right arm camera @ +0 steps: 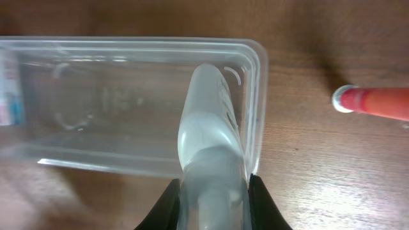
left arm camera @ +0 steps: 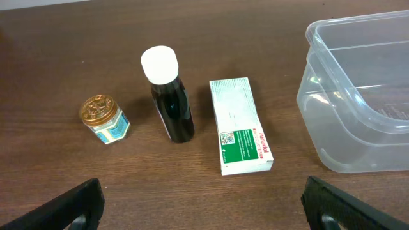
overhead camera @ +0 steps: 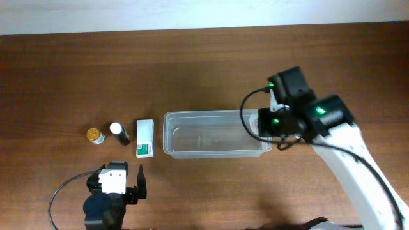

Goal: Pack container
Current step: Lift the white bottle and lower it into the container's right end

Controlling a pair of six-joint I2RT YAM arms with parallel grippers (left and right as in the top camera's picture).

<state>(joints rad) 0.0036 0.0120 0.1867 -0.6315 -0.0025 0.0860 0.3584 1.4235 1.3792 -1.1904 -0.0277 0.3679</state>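
The container is one clear, see-through plastic tub, rectangular with rounded corners and a raised rim. Its walls are glossy and the wood grain shows through its floor. It lies in the middle of the brown wooden table, its long sides running left to right. Just off its left end, apart from it, lies one flat cardboard box, white with a green end panel and a small square code. Beside that is one dark glass bottle with a rounded white cap. Farthest left stands one small squat jar with an embossed gold lid and a pale label. These three sit in a row, none touching. The left gripper hangs low in front of the row, its black jaws spread wide with nothing between them. The right gripper is over the tub's right end, its jaws closed against the sides of one frosted whitish piece. That piece is smooth and rounded and reaches over the tub, but is too blurred to name. On the table beyond the tub's right end lies one red tube with a white end.
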